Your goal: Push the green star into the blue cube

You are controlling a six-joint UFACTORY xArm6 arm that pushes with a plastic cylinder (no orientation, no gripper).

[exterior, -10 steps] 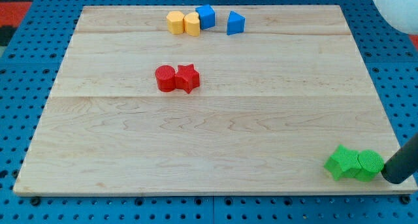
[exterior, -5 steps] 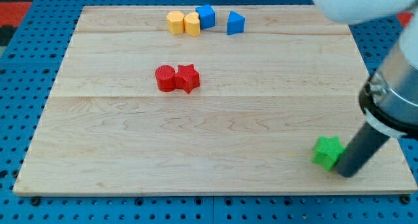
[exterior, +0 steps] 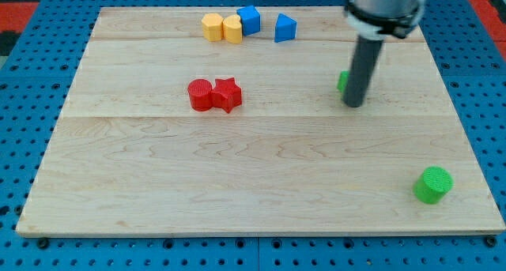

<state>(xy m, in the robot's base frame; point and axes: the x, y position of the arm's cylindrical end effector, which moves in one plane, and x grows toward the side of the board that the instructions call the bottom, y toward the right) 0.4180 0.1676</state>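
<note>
- Where the dark rod comes down from the view's top right, my tip [exterior: 353,105] rests on the wooden worktop [exterior: 253,184], right of centre in the upper half.
- No jaws on this rig, only the plain rod, so nothing to call wide, narrow or holding.
- Green star [exterior: 342,81] almost wholly hidden behind the rod: only a green sliver peeking out at the rod's left edge, just above the tip; shape not readable from that sliver.
- Whether tip and star touch: cannot tell, though the two sit right against each other in the view.
- Blue cube [exterior: 249,20] near the top edge, left of centre, pressed against the right one of two yellow blocks [exterior: 222,27] that sit side by side.
- Blue wedge-like block [exterior: 285,28] just to the view's right of the cube, a small gap between them.
- Star well apart from the cube, lower and further to the view's right.
- Red cylinder [exterior: 201,95] and red star [exterior: 227,94] touching, left of centre, level with the tip.
- Green cylinder [exterior: 433,184] alone near the bottom right corner, well apart from the tip.
</note>
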